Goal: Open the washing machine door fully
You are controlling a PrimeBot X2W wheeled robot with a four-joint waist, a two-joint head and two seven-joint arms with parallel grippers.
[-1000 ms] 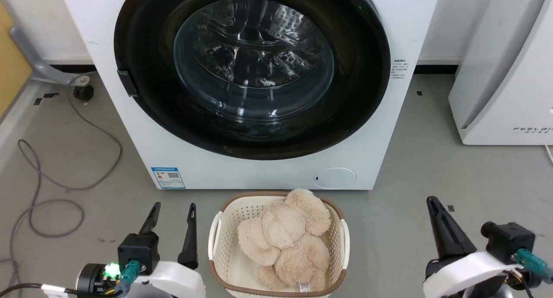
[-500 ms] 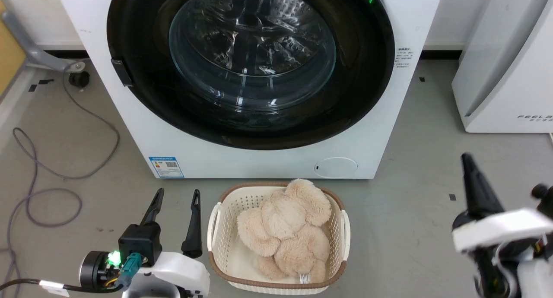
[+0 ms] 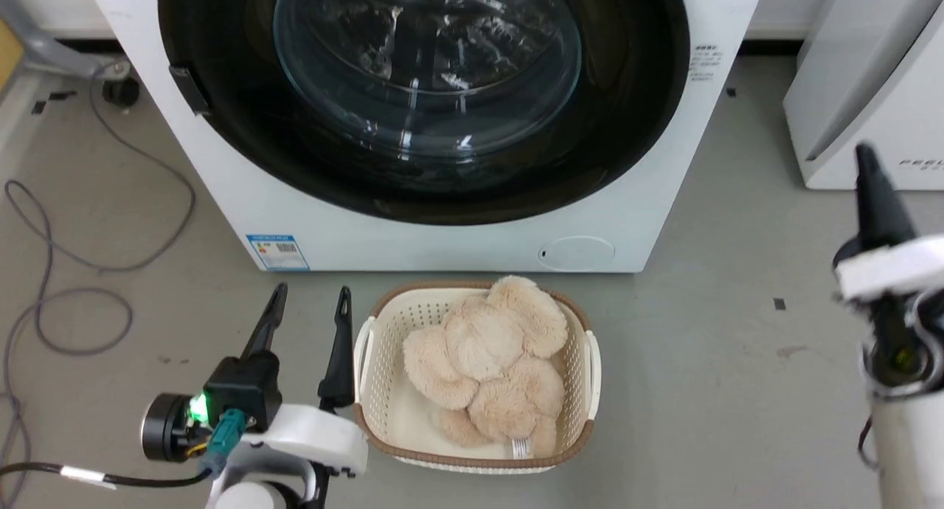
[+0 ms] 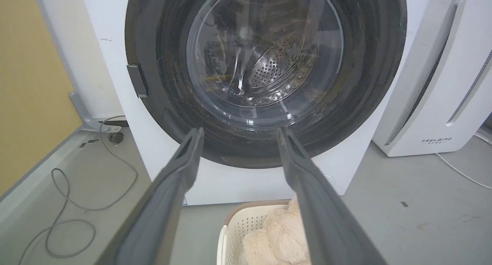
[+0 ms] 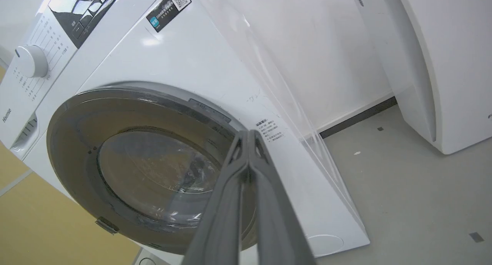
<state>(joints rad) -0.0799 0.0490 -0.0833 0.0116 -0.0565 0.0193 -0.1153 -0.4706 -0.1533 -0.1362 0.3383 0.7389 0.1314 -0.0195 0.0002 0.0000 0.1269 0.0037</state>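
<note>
The washing machine door [image 3: 424, 96] lay shut, opening not yet begun; my left jaws hung spread below it, right jaws pressed together to its right.

Colours: washing machine [image 3: 413, 247] white, blue label [image 3: 277, 252] at lower corner. washing machine door [image 3: 426, 88] glossy black, clear glass centre. Laundry basket [image 3: 376, 376] cream, hole-patterned, brown rim. Plush toy [image 3: 487, 361] beige. Floor [image 3: 708, 361] grey.

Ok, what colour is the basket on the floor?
The basket is white with a brown rim; head view shows it best.
</note>
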